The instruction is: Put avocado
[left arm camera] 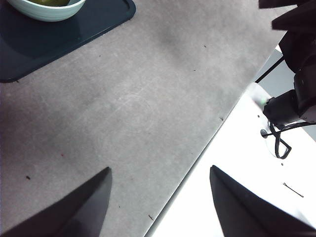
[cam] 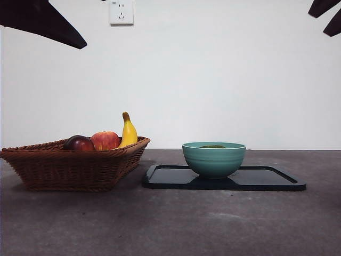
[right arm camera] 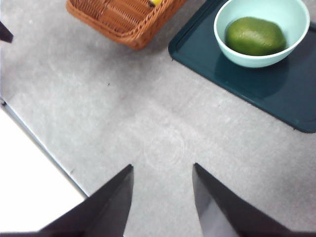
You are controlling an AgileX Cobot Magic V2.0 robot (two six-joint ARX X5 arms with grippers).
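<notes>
The green avocado (right arm camera: 255, 35) lies inside the teal bowl (right arm camera: 261, 54), which stands on the dark tray (right arm camera: 276, 94). In the front view only the avocado's top (cam: 213, 146) shows above the bowl's rim (cam: 213, 159) on the tray (cam: 266, 181). The bowl's edge also shows in the left wrist view (left arm camera: 47, 11). My left gripper (left arm camera: 160, 205) is open and empty above bare table near its edge. My right gripper (right arm camera: 163, 197) is open and empty above the table, apart from the tray. Both arms show only as dark tips at the front view's top corners.
A wicker basket (cam: 74, 168) stands left of the tray, holding a dark purple-red fruit (cam: 79, 143), a red apple (cam: 105, 140) and a banana (cam: 128, 132). The basket's corner shows in the right wrist view (right arm camera: 126, 19). A white surface (left arm camera: 256, 177) borders the table.
</notes>
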